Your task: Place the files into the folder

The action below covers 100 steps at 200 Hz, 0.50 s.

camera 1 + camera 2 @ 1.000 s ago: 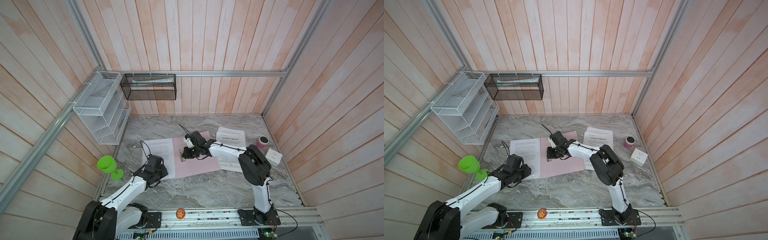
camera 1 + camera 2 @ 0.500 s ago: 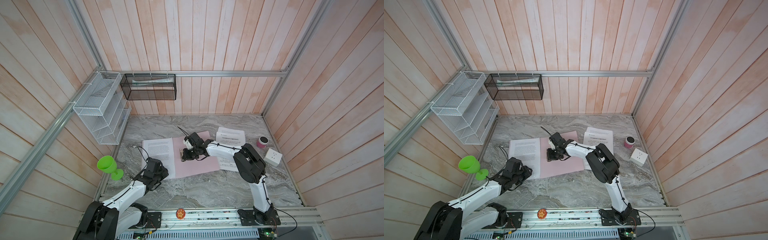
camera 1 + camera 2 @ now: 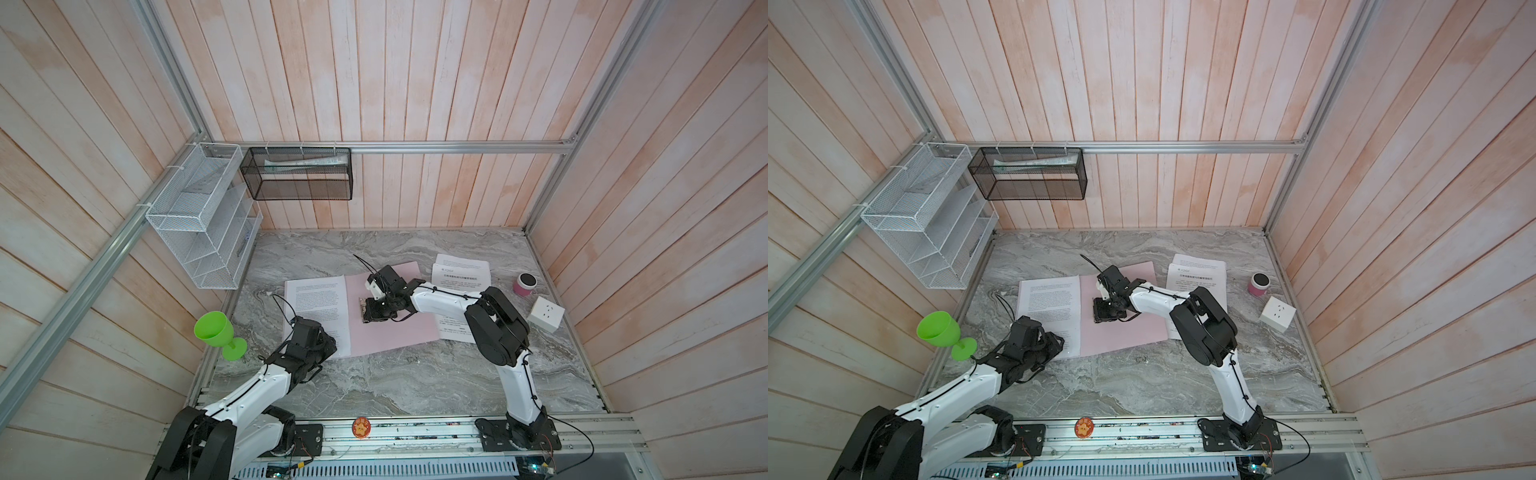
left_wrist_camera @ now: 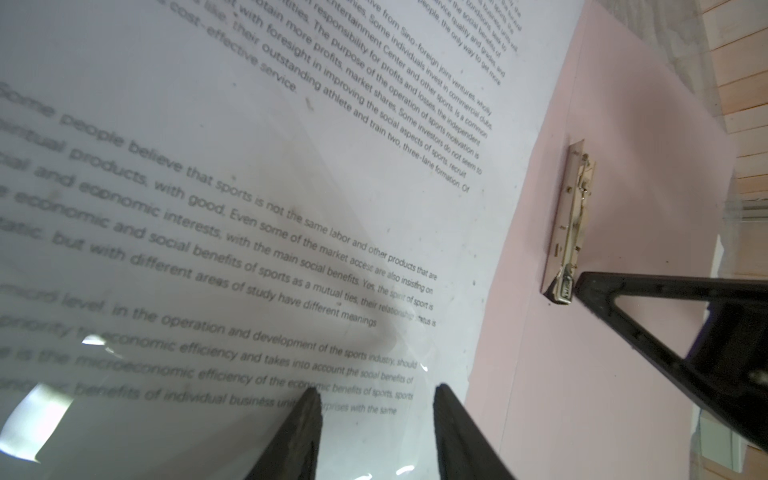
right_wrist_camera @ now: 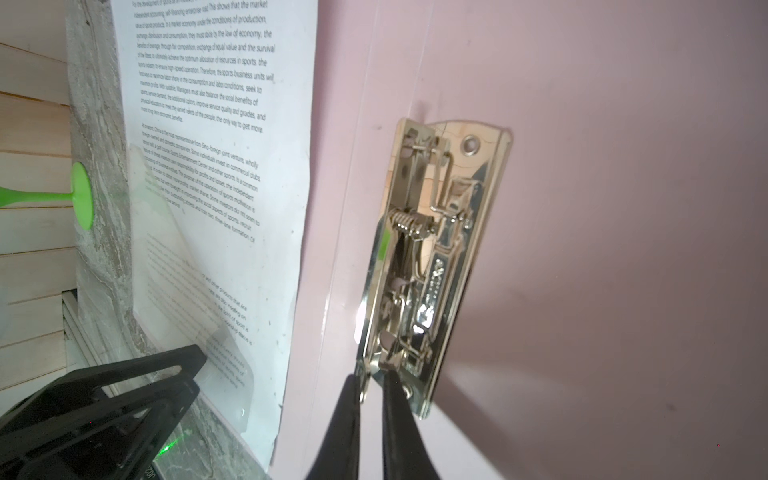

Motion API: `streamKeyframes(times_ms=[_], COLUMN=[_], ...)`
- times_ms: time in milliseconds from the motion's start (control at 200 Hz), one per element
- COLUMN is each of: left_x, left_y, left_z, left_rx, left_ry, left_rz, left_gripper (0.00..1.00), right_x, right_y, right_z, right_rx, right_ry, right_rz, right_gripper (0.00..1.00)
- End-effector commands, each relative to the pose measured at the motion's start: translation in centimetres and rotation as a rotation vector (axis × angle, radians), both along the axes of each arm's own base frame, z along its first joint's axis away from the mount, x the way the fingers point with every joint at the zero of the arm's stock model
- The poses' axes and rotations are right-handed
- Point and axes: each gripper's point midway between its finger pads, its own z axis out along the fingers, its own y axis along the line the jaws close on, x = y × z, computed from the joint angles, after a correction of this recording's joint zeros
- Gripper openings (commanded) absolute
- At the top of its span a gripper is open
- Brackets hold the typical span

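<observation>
A: Where is the flat pale pink document folder point(image 3: 395, 338)?

B: Lying open on the grey marble tabletop point(image 3: 374, 386), with one white printed paper sheet point(image 3: 316, 307) on its left cover. More white printed sheets point(image 3: 459, 274) lie just beside its right edge.

A: And the right gripper point(image 5: 372, 380)?

B: Its fingers are almost pressed together, pinching the lever end of the shiny metal spring clip point(image 5: 432, 257) fixed inside the folder.

A: The left gripper point(image 4: 376, 409)?

B: Fingers spread with nothing between them, low over the near corner of the sheet on the cover. Whether they touch the paper, I cannot tell.
</observation>
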Motion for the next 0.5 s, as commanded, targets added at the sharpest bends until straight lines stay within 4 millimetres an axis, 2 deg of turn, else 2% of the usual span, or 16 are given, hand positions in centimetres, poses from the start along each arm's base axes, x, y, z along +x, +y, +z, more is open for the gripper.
streamKeyframes(times_ms=[0, 495], left_x=[-2.68, -2.67], left_y=[0.67, 0.62], left_z=[-2.54, -2.56], left_rx=[0.017, 0.018], left_ry=[0.12, 0.119], left_rz=[0.002, -0.004], left_gripper=[0.47, 0.47], right_x=[-0.39, -0.56], right_y=[0.66, 0.62], right_z=[-0.66, -1.48], right_rx=[0.003, -0.005], right_ry=[0.019, 0.039], right_rz=[0.027, 0.029], right_gripper=[0.12, 0.08])
